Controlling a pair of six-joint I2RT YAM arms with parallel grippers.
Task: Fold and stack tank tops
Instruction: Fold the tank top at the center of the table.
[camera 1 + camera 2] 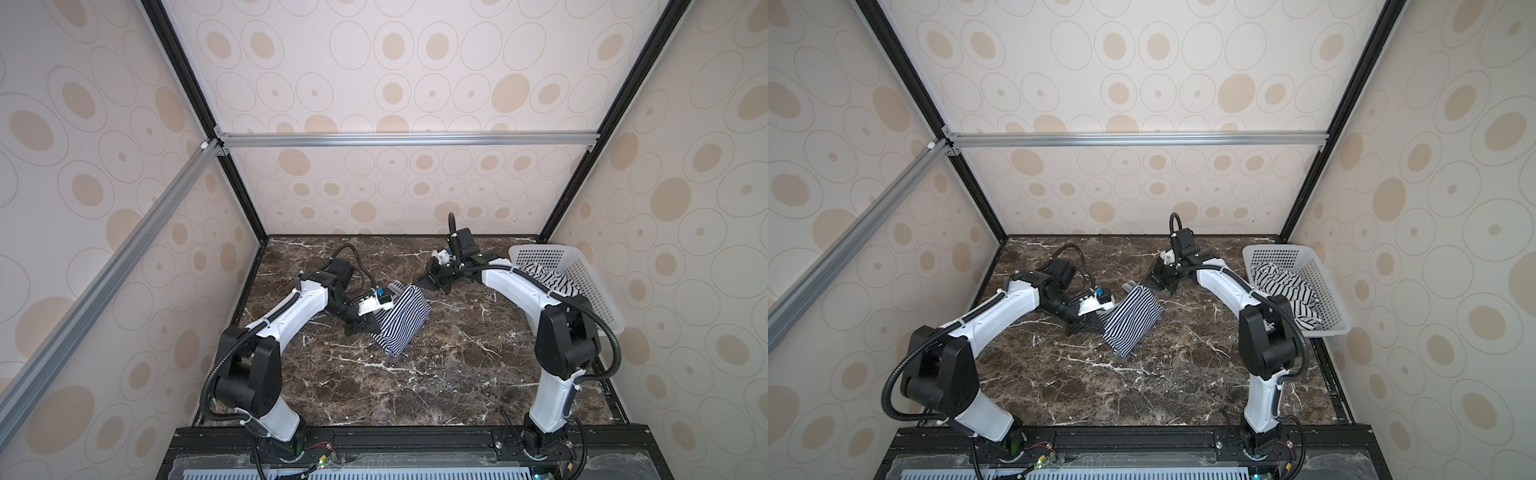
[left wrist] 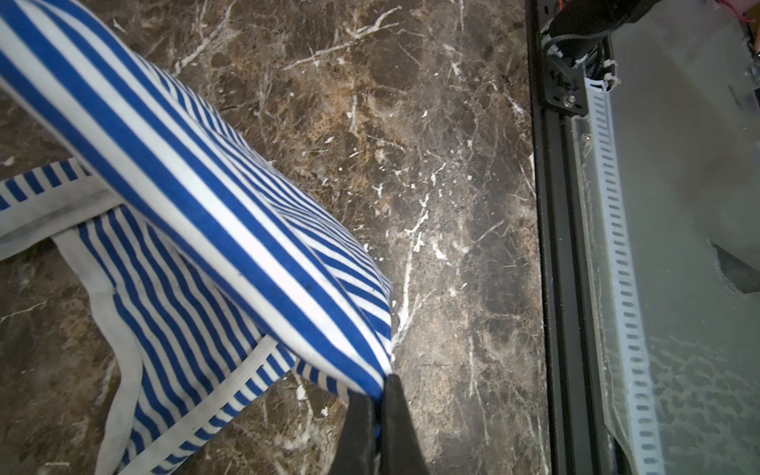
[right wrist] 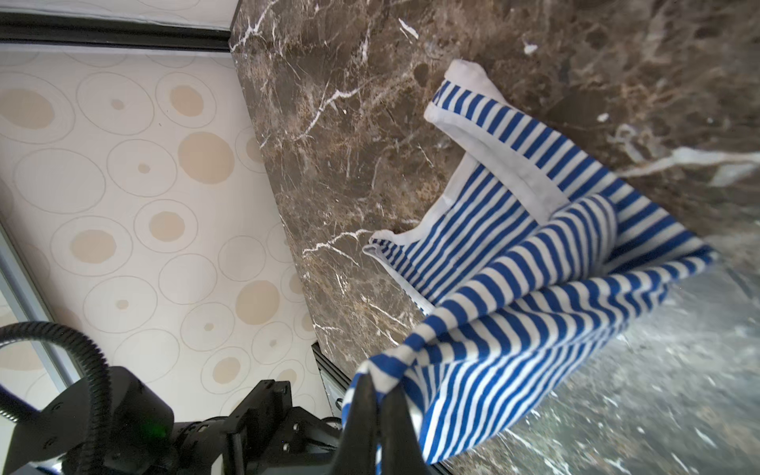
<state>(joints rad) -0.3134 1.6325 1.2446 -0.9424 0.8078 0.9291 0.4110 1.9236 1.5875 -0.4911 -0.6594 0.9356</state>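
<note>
In both top views the left gripper [image 1: 375,323] is holding the 8 o'clock edge of the fine-striped tank top [image 1: 401,318]. This top is hanging just past the centre of the tabletop [image 1: 415,395], one part lifted and one part lying on the marble. The left wrist view is showing its jaws pressing together on a corner of the cloth. At the 1 o'clock corner of the cloth the right gripper [image 1: 432,284] is doing the same, its jaws clamped on a striped edge.

I am judging that a fold is being carried over. To do it well, both arms should be travelling at equal height and speed, keeping the held edge taut. They should be lowering it only when it is lining up with the layer below.

The left wrist view is showing what the top views are hiding: the white straps [image 2: 119,341] lying flat under the raised layer. The right wrist view is showing the neckline trim [image 3: 518,164]. Only the top views are showing the basket [image 1: 598,291] at 2 o'clock, where the wide-striped tank top [image 1: 548,279] is lying unfolded.
</note>
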